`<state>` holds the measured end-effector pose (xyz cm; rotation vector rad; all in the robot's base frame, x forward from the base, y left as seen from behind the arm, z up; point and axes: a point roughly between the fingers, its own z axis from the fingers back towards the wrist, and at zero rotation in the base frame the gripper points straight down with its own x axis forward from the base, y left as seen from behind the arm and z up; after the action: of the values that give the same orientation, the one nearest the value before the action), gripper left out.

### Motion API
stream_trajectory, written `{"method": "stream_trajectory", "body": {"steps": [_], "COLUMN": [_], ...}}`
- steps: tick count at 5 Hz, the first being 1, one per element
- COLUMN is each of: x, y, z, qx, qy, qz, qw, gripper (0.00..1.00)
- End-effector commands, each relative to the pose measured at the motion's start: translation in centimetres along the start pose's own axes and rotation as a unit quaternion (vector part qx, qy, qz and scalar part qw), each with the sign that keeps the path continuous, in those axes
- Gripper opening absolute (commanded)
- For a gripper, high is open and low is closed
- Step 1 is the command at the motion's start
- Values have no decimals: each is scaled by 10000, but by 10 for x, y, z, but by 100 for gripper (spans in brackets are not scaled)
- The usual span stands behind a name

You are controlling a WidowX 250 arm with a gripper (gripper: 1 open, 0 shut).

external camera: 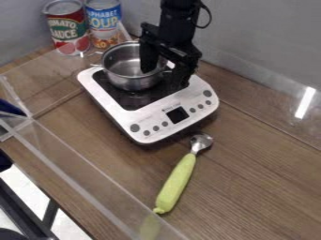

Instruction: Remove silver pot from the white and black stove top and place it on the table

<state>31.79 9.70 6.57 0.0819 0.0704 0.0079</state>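
Observation:
The silver pot [128, 67] stands upright on the black top of the white stove top [189, 94], which lies on the brown table [257, 141]. My black gripper [168, 77] points down at the pot's right side and is open. One finger hangs over the pot's right rim. The other finger [187, 70] is outside the pot, to its right. Nothing is gripped. Whether a finger touches the rim I cannot tell.
Labelled tin cans [66, 26] stand at the back left behind the stove. A scoop with a yellow-green handle [179, 181] lies on the table in front of the stove. A clear plastic rail [75, 173] runs along the near edge.

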Motion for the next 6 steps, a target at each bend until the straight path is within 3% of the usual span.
{"method": "stream_trajectory", "body": {"steps": [1, 4, 6], "x": [5, 4, 3], "y": [10, 9, 9], "z": [17, 21, 9], "qx": [33, -28, -21], "qy": [-220, -127, -207], "qz": [110, 110, 197], "qw": [9997, 9999, 9996], "gripper": [100, 100, 100]}}
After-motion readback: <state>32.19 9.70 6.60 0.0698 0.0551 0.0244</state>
